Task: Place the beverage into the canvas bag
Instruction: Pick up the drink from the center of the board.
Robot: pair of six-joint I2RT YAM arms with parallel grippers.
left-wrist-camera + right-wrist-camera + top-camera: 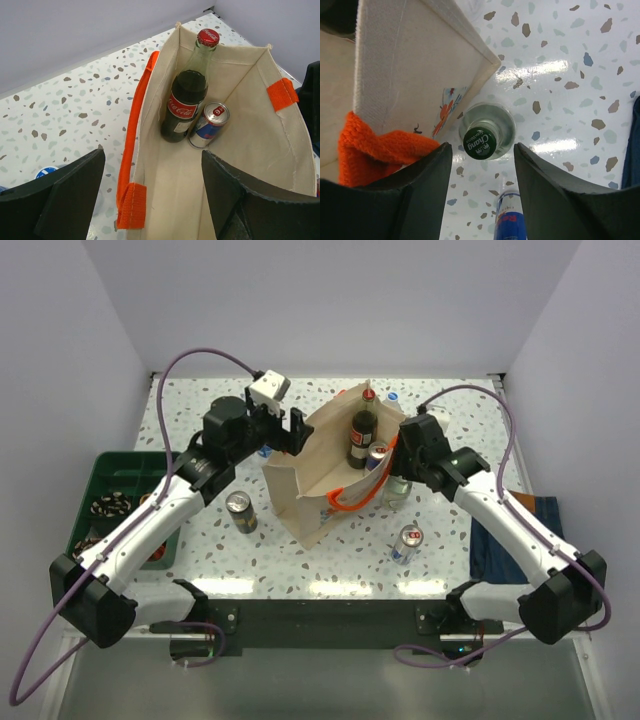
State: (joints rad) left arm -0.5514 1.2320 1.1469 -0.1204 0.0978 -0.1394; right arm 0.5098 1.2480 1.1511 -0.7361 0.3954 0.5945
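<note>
The canvas bag (292,498) stands open-mouthed in the middle of the table (200,400), with both of my claws at it. My right gripper (481,147) is about half open and pinches nothing. It hangs straight over the green cap of the Chang bottle (480,142), which stands upright on the table just beside the bag's outer corner, not in the bag. An orange handle (375,145) droops down the bag's wall next to that gripper's left finger.

My left gripper (152,155) is spread and empty, and it hovers over the bag's mouth at the opposite side. Inside the bag, against the far wall, a cola bottle (185,100) leans with its red cap up, and a small blue-and-silver can (210,125) sits touching its base.

Further out, one can (240,512) stands left of the bag and another (408,543) stands near its right front. A green tray (110,475) sits at the table's left edge and a blue cloth (500,540) at the right.
</note>
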